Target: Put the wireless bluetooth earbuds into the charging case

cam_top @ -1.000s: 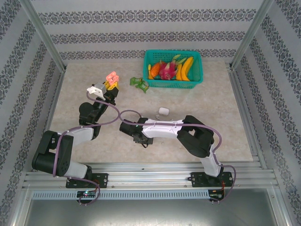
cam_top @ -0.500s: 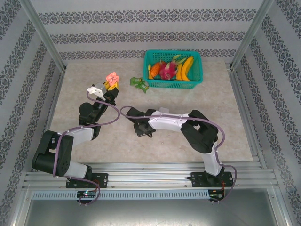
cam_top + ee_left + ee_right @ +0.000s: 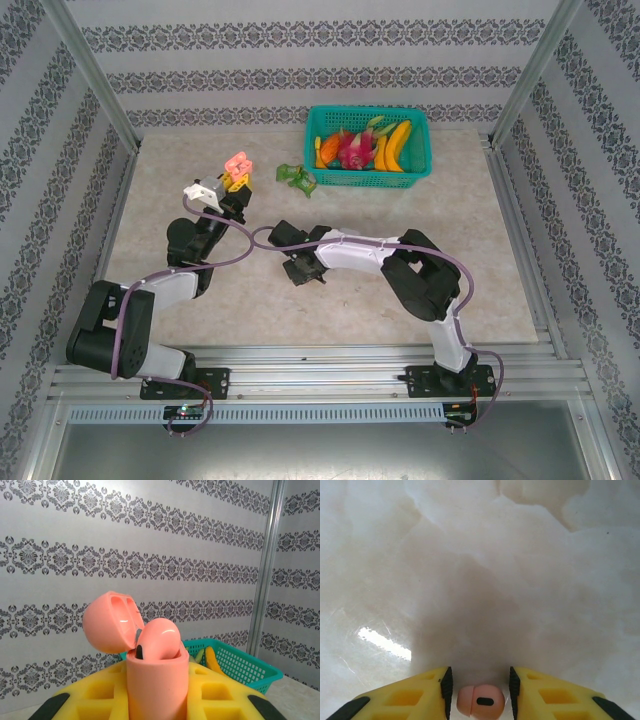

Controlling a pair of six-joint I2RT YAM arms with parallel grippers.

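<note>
Lying between the released right claw's [image 3: 479, 681] fingers [image 3: 410, 696] is a pink earbud [image 3: 481, 702]; left claw [image 3: 236, 184] clenches pink case [image 3: 156, 687].

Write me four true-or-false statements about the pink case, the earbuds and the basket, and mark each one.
1. The pink case held in the left gripper has its lid shut. False: the lid is open and tipped back.
2. A pink earbud sits in that case. True.
3. A second pink earbud lies between the fingers of the right gripper. True.
4. The teal basket holds a white earbud case. False: it holds fruit, bananas among it.
</note>
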